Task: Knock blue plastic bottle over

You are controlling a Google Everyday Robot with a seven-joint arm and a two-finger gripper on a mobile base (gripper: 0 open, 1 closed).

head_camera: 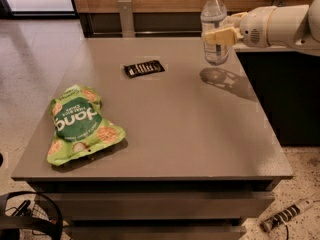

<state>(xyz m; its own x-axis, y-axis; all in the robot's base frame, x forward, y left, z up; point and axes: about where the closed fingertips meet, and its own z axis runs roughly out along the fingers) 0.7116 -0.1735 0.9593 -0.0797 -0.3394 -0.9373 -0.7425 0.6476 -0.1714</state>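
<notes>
The blue plastic bottle (214, 24) is clear with a white cap and stands upright at the far right of the grey table (170, 129). It hangs a little above the tabletop, with its shadow on the surface below it. My gripper (220, 36) reaches in from the right on a white arm (280, 25). Its yellowish fingers (223, 36) are closed around the bottle's middle.
A green snack bag (80, 125) lies at the front left of the table. A small black flat object (144, 68) lies at the far middle. A dark cabinet (285, 94) stands right of the table. Cables lie on the floor at the lower left and lower right.
</notes>
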